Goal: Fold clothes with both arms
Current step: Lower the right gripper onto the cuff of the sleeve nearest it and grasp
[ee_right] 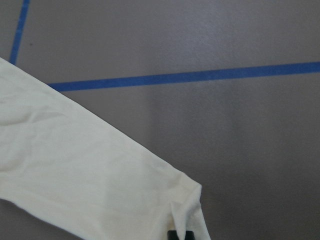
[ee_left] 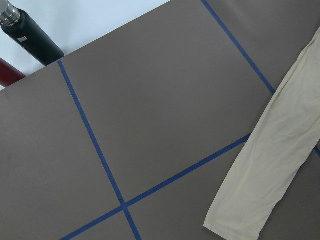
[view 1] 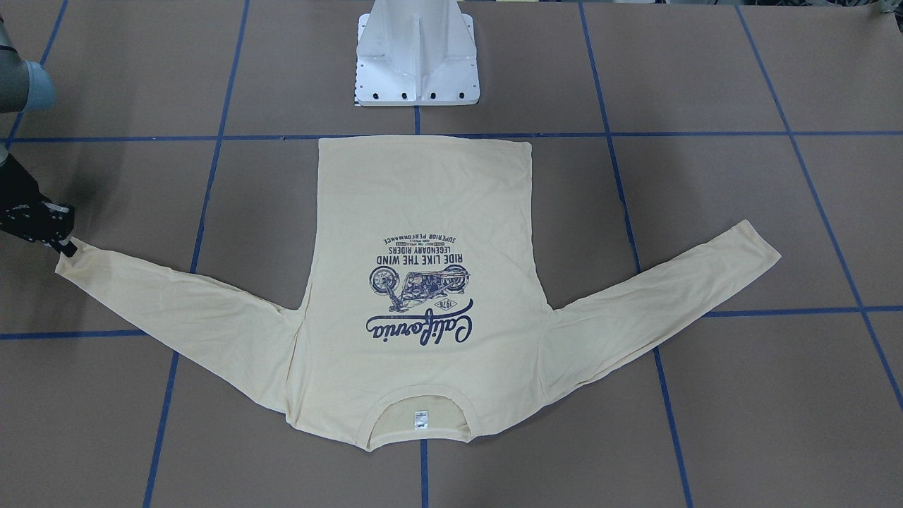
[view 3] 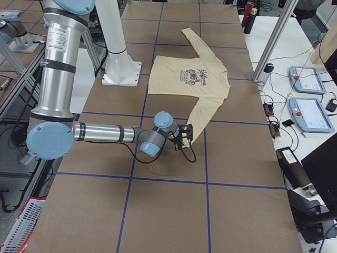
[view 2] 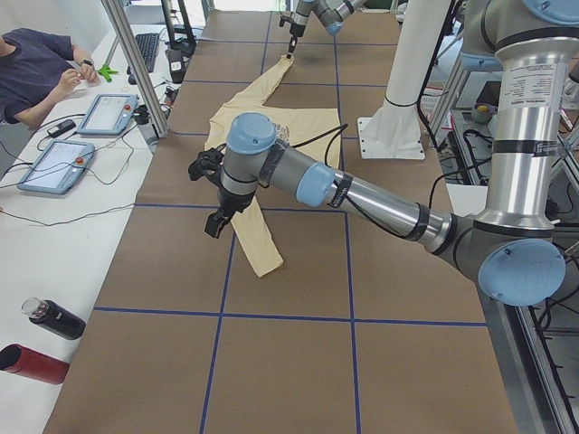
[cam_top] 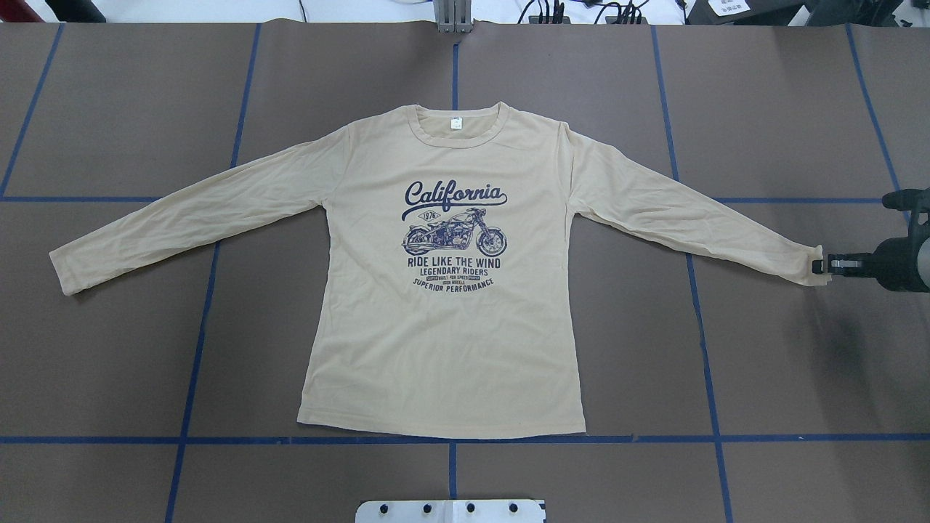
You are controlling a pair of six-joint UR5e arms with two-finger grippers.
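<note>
Nearest in the left side view, the left arm [view 2: 362,194] stretches high above the brown counter [view 2: 289,362] with its wrist bent down. The left gripper [view 2: 215,221] hangs just left of the near sleeve, and whether it is wide or narrow cannot be told. Centre frame overhead, the T-shirt [cam_top: 443,327] lies flat, print up, sleeves spread. At the right edge the right arm [cam_top: 924,266] reaches in level, the right gripper [cam_top: 818,266] pinched narrow on the cuff

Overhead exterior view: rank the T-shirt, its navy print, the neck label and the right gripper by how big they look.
Largest to smallest:
1. T-shirt
2. navy print
3. right gripper, clearly smaller than the print
4. neck label, by far the smallest
</note>
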